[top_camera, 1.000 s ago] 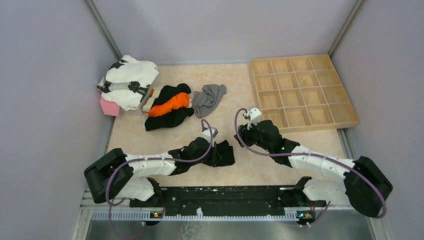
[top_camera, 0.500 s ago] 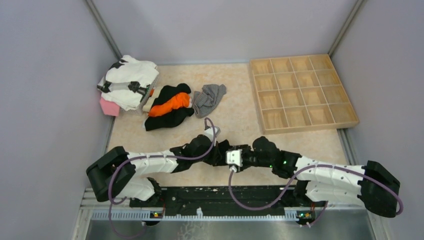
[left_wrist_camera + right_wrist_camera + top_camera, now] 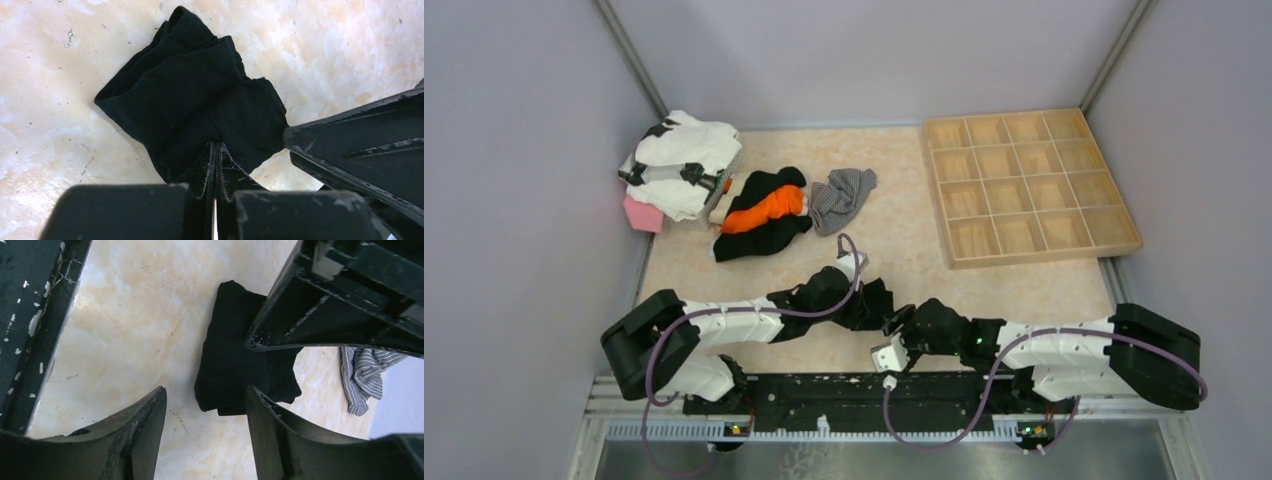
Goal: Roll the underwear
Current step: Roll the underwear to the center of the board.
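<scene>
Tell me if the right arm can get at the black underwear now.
Probably yes. The right gripper is open and pointed at the black underwear, with only bare table between. The shut left gripper sits on the cloth close by, so room is tight.

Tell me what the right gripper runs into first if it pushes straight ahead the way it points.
Most likely the black underwear, lying straight ahead of the right gripper, though depth is unclear.

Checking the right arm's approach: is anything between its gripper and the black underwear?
Nothing visible: only bare table lies between the open right gripper and the black underwear. The left gripper touches the cloth's far side.
</scene>
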Robot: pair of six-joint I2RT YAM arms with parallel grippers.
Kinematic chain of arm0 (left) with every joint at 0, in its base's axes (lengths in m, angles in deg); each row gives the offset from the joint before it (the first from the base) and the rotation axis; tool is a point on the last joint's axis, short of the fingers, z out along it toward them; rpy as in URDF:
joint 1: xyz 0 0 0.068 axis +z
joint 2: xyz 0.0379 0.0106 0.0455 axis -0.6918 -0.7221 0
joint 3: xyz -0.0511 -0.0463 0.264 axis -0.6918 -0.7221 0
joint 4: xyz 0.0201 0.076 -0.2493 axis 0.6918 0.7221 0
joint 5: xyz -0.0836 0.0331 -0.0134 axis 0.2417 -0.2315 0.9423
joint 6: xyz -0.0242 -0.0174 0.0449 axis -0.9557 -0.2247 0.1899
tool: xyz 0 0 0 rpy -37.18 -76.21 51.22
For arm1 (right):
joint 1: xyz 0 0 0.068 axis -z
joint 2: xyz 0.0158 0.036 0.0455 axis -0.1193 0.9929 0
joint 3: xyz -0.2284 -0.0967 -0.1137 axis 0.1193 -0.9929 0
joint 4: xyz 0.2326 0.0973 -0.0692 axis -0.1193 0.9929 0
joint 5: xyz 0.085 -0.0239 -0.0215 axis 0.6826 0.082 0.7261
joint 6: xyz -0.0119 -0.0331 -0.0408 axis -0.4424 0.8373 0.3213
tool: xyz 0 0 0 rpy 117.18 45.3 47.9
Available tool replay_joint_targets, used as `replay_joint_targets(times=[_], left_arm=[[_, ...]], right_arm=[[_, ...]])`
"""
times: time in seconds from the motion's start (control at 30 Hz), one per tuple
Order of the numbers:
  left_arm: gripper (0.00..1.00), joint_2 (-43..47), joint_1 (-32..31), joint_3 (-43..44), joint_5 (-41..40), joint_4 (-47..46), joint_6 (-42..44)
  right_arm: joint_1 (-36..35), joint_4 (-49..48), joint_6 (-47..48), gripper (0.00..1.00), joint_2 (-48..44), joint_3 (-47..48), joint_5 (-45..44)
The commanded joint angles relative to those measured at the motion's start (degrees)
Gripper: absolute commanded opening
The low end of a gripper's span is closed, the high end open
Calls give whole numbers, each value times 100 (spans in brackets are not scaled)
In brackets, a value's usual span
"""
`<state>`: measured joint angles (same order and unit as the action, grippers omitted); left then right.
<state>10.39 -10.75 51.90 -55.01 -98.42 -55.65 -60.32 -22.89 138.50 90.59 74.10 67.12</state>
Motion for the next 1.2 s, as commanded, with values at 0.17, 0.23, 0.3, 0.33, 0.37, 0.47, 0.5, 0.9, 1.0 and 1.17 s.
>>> replay_joint_targets(times=[0.17, 0.23, 0.3, 0.33, 0.37, 0.47, 0.5, 0.9, 1.0, 1.17], left_arm=[[0, -247, 47, -133, -70, 875, 268], [0, -256, 55, -125, -77, 875, 273], [0, -270, 56, -109, -73, 868, 288], [0, -284, 56, -101, -69, 872, 288], [0, -287, 56, -100, -77, 868, 288], [0, -298, 64, -106, -77, 851, 297], [0, -307, 65, -113, -78, 850, 297], [0, -58, 130, -201, 199, 812, 277], [0, 375, 159, -240, 95, 960, 189], [0, 1325, 170, -413, -407, 1364, -143]], right_arm=[[-240, -1485, 582, 61, 733, -186, -965], [-257, -1687, 705, 61, 850, -199, -1074], [-261, -1806, 819, 61, 963, -191, -1173], [-261, -1833, 876, 60, 1035, -195, -1204], [-261, -1847, 925, 60, 1092, -189, -1237], [-269, -1940, 984, 56, 1233, -230, -1295], [-270, -1992, 980, 55, 1265, -248, -1305], [-270, -2289, 359, 0, 1437, -193, -1042], [-274, -1765, -264, 0, 1199, 44, -720], [-296, -952, -1535, 0, 844, 486, -112]])
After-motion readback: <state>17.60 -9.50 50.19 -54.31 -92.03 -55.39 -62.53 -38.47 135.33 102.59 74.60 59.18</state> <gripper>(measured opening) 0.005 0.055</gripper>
